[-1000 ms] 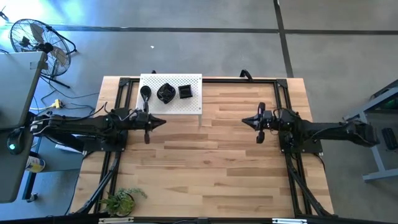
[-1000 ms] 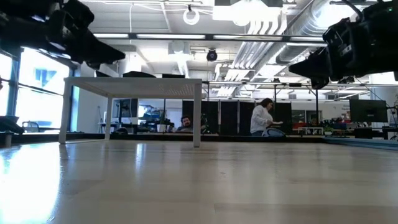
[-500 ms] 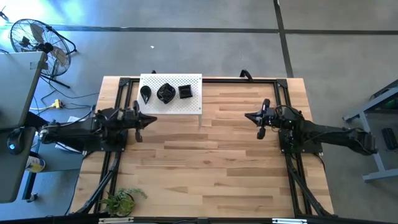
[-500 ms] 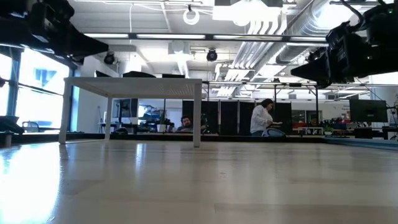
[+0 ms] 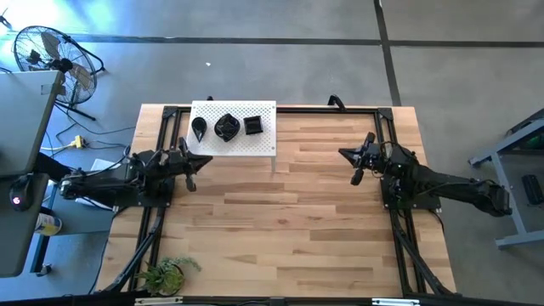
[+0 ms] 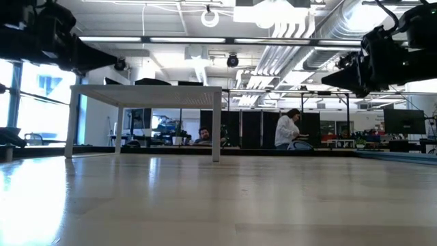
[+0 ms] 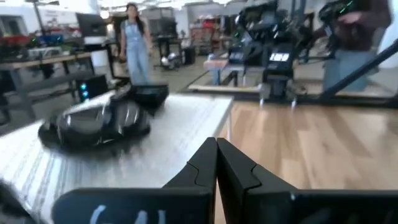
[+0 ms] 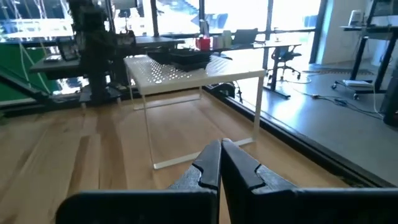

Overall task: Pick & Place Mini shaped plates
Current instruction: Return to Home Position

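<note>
From my station the job looks all but finished. The mini shaped plates (image 5: 226, 129) sit on the white perforated shelf (image 5: 265, 143), which stands along one long edge of the wooden table (image 5: 280, 229) on the left arm's side. They are in three dark stacks side by side: the leaf-shaped stack (image 5: 199, 127) nearest the left arm, the wavy round stack (image 5: 226, 124) in the middle, and the square stack (image 5: 253, 126) beyond it. I can't count from above how many dishes each stack holds. I find no plate on the bare wood in the high view, and the low view shows none on the boards either, so I judge there is nothing left to pick.

The left gripper (image 7: 216, 143) hangs above the table just beside the shelf's edge. Its two fingers are pressed together with nothing between them, and its wrist camera looks across the shelf top at the stacks. The right gripper (image 8: 221, 143) hovers over the wood on the other side of the table, well apart from the shelf. It is likewise pinched closed and empty, and it faces the shelf from the side.

What I reckon remains is only to tuck both arms into their rest pose. Neither carries a load, and the shelf edge beside the left gripper is the one thing I'd steer wide of
</note>
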You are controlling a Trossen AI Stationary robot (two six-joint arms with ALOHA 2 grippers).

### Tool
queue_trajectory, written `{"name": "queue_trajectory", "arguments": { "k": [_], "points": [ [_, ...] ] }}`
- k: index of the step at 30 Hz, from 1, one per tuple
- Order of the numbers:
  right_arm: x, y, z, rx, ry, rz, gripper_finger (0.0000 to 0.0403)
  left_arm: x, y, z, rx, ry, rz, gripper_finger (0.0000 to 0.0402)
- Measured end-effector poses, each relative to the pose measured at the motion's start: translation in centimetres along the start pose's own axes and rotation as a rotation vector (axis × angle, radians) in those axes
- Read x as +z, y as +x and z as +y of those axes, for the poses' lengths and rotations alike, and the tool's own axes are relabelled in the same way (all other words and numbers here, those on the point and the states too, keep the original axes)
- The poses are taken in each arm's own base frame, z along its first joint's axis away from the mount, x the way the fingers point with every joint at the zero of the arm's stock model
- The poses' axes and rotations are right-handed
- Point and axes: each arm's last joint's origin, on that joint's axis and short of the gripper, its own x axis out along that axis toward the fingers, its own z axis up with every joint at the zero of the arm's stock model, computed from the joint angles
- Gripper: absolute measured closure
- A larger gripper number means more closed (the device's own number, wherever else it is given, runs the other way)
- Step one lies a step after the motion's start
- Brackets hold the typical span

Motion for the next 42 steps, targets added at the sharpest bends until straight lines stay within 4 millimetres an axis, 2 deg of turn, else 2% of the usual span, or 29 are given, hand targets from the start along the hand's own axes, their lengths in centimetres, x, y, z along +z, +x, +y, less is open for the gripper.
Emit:
{"name": "queue_trajectory", "arguments": {
  "k": [4,7,16,20,24,29,33,42],
  "points": [
    [0.0,0.0,-0.4,-0.097,-0.004,0.001,0.0403,-1.5,0.4,-0.1,0.03,-0.027,0.003,0.0401],
    [0.0,-0.1,-0.7,-0.157,0.004,-0.005,0.0403,-1.5,0.5,-0.3,-0.043,-0.049,-0.033,0.0401],
    [0.6,-0.7,-0.2,-0.002,-0.014,-0.067,0.0403,-1.9,0.5,-0.6,-0.121,-0.06,0.009,0.0401],
    [0.1,-1.6,-0.6,-0.063,-0.014,-0.033,0.0403,-2.0,0.5,-0.6,-0.145,-0.089,0.015,0.0401],
    [0.3,-2.0,-0.7,-0.043,-0.033,-0.067,0.0403,-2.0,0.5,-0.7,-0.156,-0.105,0.017,0.0401],
    [0.3,-1.9,-1.4,-0.201,0.0,-0.065,0.0402,-2.0,0.5,-0.7,-0.155,-0.104,0.021,0.0401],
    [0.2,-1.8,-1.4,-0.201,0.061,-0.06,0.0402,-2.1,0.5,-0.7,-0.157,-0.099,0.025,0.0401],
    [0.2,-1.8,-1.4,-0.189,0.068,-0.065,0.0402,-2.1,0.5,-0.7,-0.158,-0.099,0.026,0.0401]
  ]
}}
